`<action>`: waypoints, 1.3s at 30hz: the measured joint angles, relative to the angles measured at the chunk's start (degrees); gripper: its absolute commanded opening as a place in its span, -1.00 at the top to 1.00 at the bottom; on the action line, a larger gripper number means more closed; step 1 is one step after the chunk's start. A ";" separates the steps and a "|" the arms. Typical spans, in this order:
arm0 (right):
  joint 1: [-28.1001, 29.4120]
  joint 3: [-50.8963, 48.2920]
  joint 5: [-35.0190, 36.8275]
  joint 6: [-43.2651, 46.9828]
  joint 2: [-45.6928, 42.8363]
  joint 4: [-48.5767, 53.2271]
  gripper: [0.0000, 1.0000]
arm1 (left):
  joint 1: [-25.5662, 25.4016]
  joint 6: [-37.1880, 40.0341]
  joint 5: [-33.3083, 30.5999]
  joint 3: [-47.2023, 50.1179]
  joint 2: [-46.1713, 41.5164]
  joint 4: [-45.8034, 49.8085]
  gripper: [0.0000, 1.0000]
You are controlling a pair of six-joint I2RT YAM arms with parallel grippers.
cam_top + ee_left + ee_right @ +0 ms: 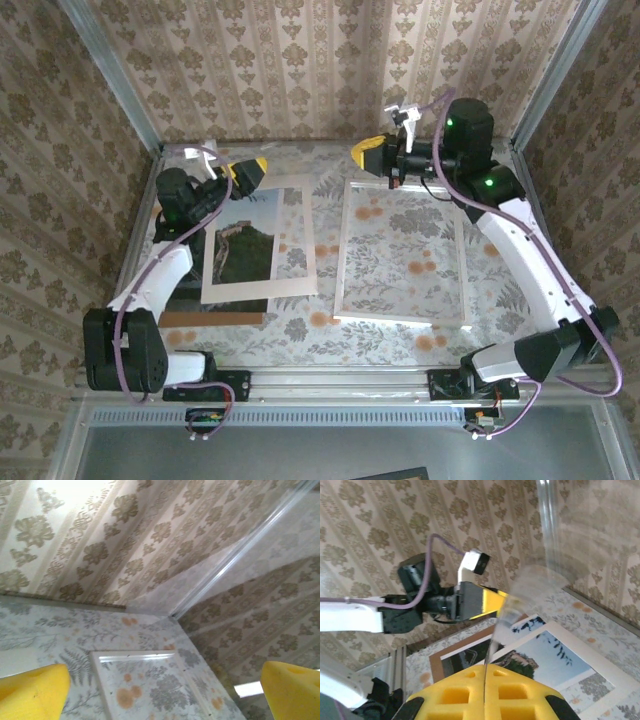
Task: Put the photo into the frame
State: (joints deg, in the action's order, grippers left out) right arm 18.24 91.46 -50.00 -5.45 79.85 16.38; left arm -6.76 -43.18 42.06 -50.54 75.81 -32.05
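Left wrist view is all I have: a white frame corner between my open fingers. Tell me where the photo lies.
Observer: The photo lies flat on the left half of the table, on the near side of the left gripper, with a white mat around it.
Operator: Give me the whole frame.
Observer: The frame lies flat on the right half, apart from the photo, with nothing in it.
Operator: Report the right gripper.
Observer: The right gripper hangs above the frame's far left corner, shut on a thin clear sheet, as the right wrist view shows.
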 measured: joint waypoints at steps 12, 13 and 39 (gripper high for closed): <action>-1.53 3.34 -5.40 1.46 -1.03 3.58 1.00 | -1.66 -14.16 10.73 -6.95 10.62 -8.98 -1.00; -1.62 3.45 -5.79 1.46 -0.92 3.56 1.00 | -2.01 -15.34 11.34 -7.32 11.52 -9.88 -1.00; -9.11 2.58 -6.58 -2.75 2.91 7.69 1.00 | -3.28 -27.80 16.63 -9.97 18.27 -21.18 -0.93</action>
State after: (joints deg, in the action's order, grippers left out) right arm 9.13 94.04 -56.58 -8.21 82.76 24.08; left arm -10.04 -70.98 58.70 -60.51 94.08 -53.23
